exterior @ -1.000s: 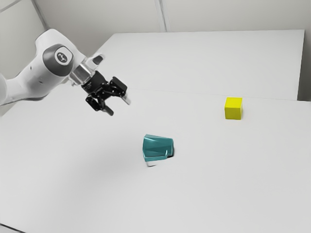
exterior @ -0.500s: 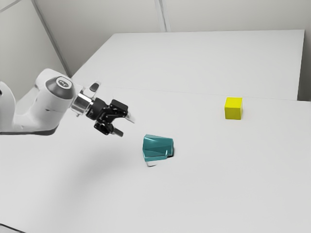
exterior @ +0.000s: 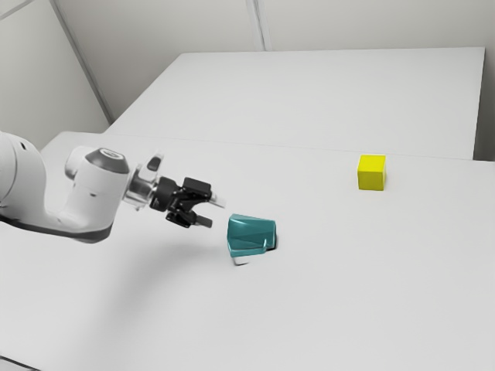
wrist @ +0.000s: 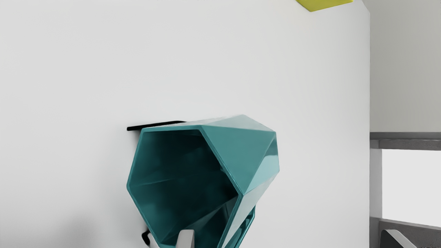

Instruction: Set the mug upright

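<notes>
Clearly Toppled: Mug (exterior: pixel 251 234) on Its Side, Hand (exterior: pixel 214 212) Wide at Its Mouth (wrist: pixel 179 165)

The mug lies on the bench (exterior: pixel 332 309), well in from the far edge, with its base toward the exterior view's right. Its flat facets probably keep it from rolling. The yellow block (exterior: pixel 372 173) sits apart, nearer that far edge.

The hand is spread wide and holds nothing, near the rim (wrist: pixel 220 161). Such a gap would suit taking the wall with one finger inside, though the pictures don't settle that. Standing it up calls for a firm grip and a turn, mouth uppermost; a loose one could let it slip. Inside, I see only dark teal walls.
</notes>
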Motion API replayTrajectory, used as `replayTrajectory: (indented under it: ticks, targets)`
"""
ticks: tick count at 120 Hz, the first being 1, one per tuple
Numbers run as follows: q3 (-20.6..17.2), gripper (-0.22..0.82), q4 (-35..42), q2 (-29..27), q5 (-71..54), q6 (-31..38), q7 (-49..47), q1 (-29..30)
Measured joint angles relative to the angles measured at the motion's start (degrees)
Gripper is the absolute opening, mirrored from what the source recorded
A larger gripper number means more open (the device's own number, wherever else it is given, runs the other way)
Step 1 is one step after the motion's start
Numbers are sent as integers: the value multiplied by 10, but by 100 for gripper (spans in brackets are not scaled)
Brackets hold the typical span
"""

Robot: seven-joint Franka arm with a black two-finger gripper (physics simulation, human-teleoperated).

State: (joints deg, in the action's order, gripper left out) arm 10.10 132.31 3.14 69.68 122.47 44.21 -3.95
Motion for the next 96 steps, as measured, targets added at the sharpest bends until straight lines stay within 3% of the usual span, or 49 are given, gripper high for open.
replayTrajectory:
  ticks: [96]
  targets:
    - [-1, 59, 16, 37, 91, 7, 171, -25]
